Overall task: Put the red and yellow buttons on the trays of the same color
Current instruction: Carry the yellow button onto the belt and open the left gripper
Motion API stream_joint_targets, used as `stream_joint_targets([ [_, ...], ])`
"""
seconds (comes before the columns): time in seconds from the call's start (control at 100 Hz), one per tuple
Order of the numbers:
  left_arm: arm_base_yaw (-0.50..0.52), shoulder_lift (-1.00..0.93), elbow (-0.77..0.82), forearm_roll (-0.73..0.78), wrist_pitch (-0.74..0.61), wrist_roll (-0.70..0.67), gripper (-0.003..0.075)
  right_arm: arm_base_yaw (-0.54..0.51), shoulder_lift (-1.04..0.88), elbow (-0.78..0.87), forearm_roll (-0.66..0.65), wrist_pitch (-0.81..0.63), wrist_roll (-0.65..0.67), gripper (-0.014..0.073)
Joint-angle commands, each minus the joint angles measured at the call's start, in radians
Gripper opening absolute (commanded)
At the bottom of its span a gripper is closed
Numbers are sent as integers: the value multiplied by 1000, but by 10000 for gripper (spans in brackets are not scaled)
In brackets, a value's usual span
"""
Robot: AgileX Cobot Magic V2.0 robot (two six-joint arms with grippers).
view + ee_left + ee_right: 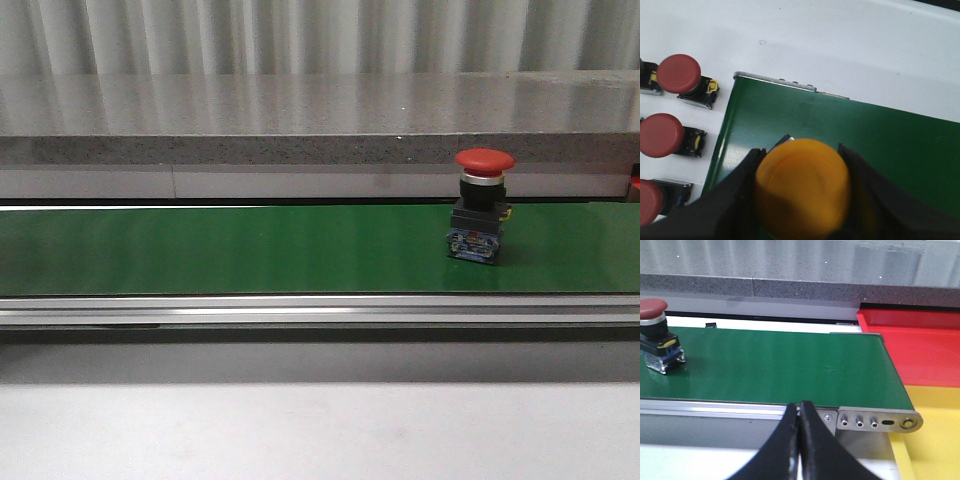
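Yellow button (pixel 802 187) in left claw (pixel 802 192), over belt edge (pixel 725 135)

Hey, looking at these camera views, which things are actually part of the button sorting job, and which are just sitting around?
Part of the job:
- red button on the belt
- yellow button gripped in the left gripper
- spare red buttons beside the belt
- red tray
- yellow tray
- right gripper, shut and empty
- green conveyor belt

Just around:
- grey stone ledge

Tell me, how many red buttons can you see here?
4. One red button stands on the green belt; three more lie on the white table beside the belt's end. Others may be hidden.
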Motion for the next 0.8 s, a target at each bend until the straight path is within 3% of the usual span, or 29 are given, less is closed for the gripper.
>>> stream_joint_targets([
  [0.0,-5,-13,-34,-19,-47,0,-20,-2,-17,1,-10,-83,-3,-67],
  [0.25,-5,63,-34,-35,-29,2,-17,-2,-17,1,-10,-83,-3,-67],
  [0.33,-5,74,-34,-42,-19,2,22,-2,-17,1,-10,-83,-3,-67],
  [0.43,-5,81,-34,-42,-9,2,171,-2,-17,1,-10,-83,-3,-67],
  [0.55,-5,81,-34,-47,-1,26,507,-2,-17,1,-10,-83,-3,-67],
  [0.62,-5,81,-34,-49,-1,26,657,-2,-17,1,-10,-84,-3,-67],
  [0.69,-5,79,-34,-49,1,29,708,-2,-17,1,-10,-85,-3,-67],
  [0.79,-5,61,-34,-51,8,36,688,-2,-17,1,-11,-85,-3,-67],
])
